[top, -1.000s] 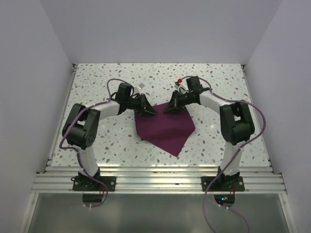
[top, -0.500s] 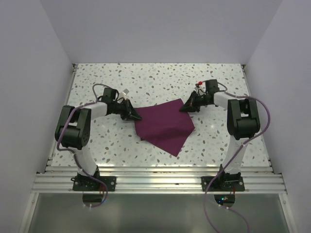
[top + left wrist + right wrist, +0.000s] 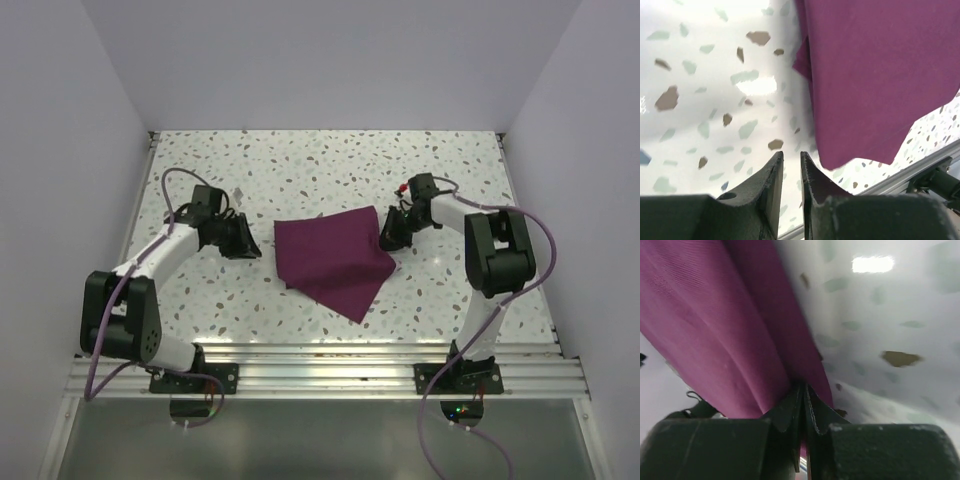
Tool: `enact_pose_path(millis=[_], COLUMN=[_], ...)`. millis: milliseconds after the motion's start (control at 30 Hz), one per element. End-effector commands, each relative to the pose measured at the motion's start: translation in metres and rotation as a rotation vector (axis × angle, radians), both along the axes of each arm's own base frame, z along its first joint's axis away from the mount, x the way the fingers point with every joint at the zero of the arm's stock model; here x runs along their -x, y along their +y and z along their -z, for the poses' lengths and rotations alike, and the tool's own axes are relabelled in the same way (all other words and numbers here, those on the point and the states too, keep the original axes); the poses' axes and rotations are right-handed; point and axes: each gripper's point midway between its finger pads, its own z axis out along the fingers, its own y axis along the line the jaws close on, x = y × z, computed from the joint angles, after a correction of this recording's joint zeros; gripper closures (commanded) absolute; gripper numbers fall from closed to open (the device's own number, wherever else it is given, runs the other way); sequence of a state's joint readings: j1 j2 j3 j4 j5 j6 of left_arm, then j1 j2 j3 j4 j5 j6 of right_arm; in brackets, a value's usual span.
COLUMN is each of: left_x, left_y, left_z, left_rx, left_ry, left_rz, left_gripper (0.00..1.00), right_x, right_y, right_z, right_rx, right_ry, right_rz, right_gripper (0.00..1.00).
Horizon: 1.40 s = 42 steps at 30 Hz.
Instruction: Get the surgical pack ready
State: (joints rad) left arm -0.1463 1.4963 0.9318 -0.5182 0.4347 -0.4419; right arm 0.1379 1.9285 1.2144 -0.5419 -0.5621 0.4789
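Note:
The surgical pack shows only as a plum-purple cloth (image 3: 330,255), lying folded and flat mid-table. My left gripper (image 3: 250,244) hovers just left of the cloth's left edge, apart from it. In the left wrist view its jaws (image 3: 791,156) stand a narrow gap apart with nothing between them, and the cloth (image 3: 870,75) lies ahead to the right. My right gripper (image 3: 388,236) is at the cloth's right corner. In the right wrist view it (image 3: 803,386) is shut and pushes against the purple cloth (image 3: 715,330).
The speckled terrazzo table (image 3: 300,165) is boxed in by pale walls at the left, right and back. An aluminium rail (image 3: 320,372) runs along the near edge, with both arm bases bolted to it.
Both grippers moved apart from the cloth's top middle. The left gripper moved clear of the left corner and backed off leftward. The right gripper pushes against the cloth's edge.

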Motion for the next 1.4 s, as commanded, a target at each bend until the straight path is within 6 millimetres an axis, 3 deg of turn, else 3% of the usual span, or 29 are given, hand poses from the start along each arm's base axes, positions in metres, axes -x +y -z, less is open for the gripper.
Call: enact_pose_path(millis=[0, 67, 200, 267, 300, 367, 400, 433, 467, 500, 533, 567, 600, 633, 667, 733, 800, 833, 900, 933, 1000, 1033, 1067, 1100, 1167, 1233, 1267, 1333, 1367], left_x=[0.013, 0.021, 0.039, 0.046, 0.049, 0.057, 0.059, 0.061, 0.062, 0.063, 0.059, 0.059, 0.054, 0.051, 0.048, 0.037, 0.028, 0.026, 0.017, 0.017, 0.014, 0.017, 0.017, 0.016, 0.018, 0.014, 0.016, 0.014, 0.013], left_y=[0.017, 0.019, 0.018, 0.012, 0.011, 0.009, 0.009, 0.013, 0.013, 0.015, 0.017, 0.016, 0.016, 0.015, 0.013, 0.006, -0.007, -0.017, -0.028, -0.036, -0.048, -0.059, -0.064, -0.069, -0.080, -0.091, -0.099, -0.106, -0.109], left_z=[-0.010, -0.020, -0.030, -0.031, -0.031, -0.032, -0.033, -0.035, -0.038, -0.039, -0.043, -0.045, -0.052, -0.051, -0.053, -0.060, -0.071, -0.066, -0.072, -0.061, -0.058, -0.045, -0.040, -0.041, -0.023, -0.015, -0.014, -0.010, -0.009], left_rx=[-0.087, -0.094, -0.111, -0.129, -0.137, -0.175, -0.187, -0.210, -0.217, -0.227, -0.241, -0.251, -0.256, -0.270, -0.276, -0.294, -0.327, -0.372, -0.410, -0.461, -0.505, -0.563, -0.602, -0.640, -0.739, -0.786, -0.791, -0.798, -0.794], left_ry=[-0.047, -0.077, -0.095, -0.100, -0.099, -0.096, -0.099, -0.095, -0.101, -0.100, -0.117, -0.124, -0.144, -0.145, -0.150, -0.171, -0.211, -0.216, -0.240, -0.222, -0.221, -0.219, -0.223, -0.227, -0.221, -0.237, -0.249, -0.257, -0.259], left_rz=[-0.034, -0.046, -0.067, -0.055, -0.058, -0.065, -0.069, -0.084, -0.089, -0.090, -0.100, -0.095, -0.100, -0.084, -0.076, -0.047, -0.017, 0.014, 0.030, 0.066, 0.100, 0.166, 0.194, 0.216, 0.304, 0.363, 0.391, 0.424, 0.430], left_gripper=[0.76, 0.75, 0.73, 0.72, 0.71, 0.69, 0.69, 0.68, 0.66, 0.66, 0.64, 0.63, 0.62, 0.61, 0.60, 0.59, 0.58, 0.57, 0.54, 0.53, 0.53, 0.52, 0.52, 0.52, 0.51, 0.50, 0.49, 0.48, 0.48], right_x=[0.023, 0.025, 0.009, -0.020, -0.027, -0.044, -0.067, -0.072, -0.093, -0.099, -0.106, -0.126, -0.134, -0.136, -0.151, -0.161, -0.164, -0.165, -0.154, -0.149, -0.131, -0.124, -0.104, -0.097, -0.067, -0.047, -0.027, -0.012, 0.009], right_y=[0.023, 0.039, 0.056, 0.066, 0.068, 0.078, 0.088, 0.097, 0.110, 0.123, 0.131, 0.143, 0.146, 0.146, 0.146, 0.132, 0.107, 0.092, 0.058, 0.044, 0.010, -0.001, -0.012, -0.024, -0.034, -0.042, -0.042, -0.039, -0.036], right_z=[0.005, 0.009, 0.009, -0.004, 0.004, -0.001, -0.016, -0.006, -0.024, -0.027, -0.013, -0.035, -0.040, -0.029, -0.047, -0.057, -0.061, -0.060, -0.066, -0.070, -0.078, -0.080, -0.064, -0.085, -0.074, -0.087, -0.073, -0.083, -0.069], right_rx=[0.014, -0.010, -0.004, -0.013, -0.007, -0.015, -0.037, -0.041, -0.072, -0.090, -0.096, -0.124, -0.132, -0.117, -0.117, -0.068, -0.025, 0.011, 0.043, 0.065, 0.089, 0.104, 0.129, 0.125, 0.138, 0.145, 0.141, 0.104, 0.081], right_ry=[0.008, 0.018, 0.020, -0.029, -0.011, -0.026, -0.071, -0.048, -0.095, -0.095, -0.071, -0.129, -0.126, -0.093, -0.144, -0.172, -0.172, -0.173, -0.163, -0.168, -0.173, -0.180, -0.141, -0.189, -0.160, -0.194, -0.156, -0.202, -0.148], right_rz=[-0.060, -0.061, -0.088, -0.095, -0.095, -0.093, -0.084, -0.089, -0.094, -0.096, -0.096, -0.094, -0.074, -0.063, -0.048, -0.008, 0.034, 0.062, 0.096, 0.107, 0.121, 0.127, 0.112, 0.128, 0.099, 0.097, 0.090, 0.089, 0.090], right_gripper=[0.92, 0.92, 0.91, 0.91, 0.91, 0.91, 0.91, 0.91, 0.91, 0.91, 0.91, 0.90, 0.89, 0.86, 0.82, 0.70, 0.63, 0.55, 0.49, 0.43, 0.40, 0.37, 0.35, 0.34, 0.32, 0.30, 0.30, 0.29, 0.28])
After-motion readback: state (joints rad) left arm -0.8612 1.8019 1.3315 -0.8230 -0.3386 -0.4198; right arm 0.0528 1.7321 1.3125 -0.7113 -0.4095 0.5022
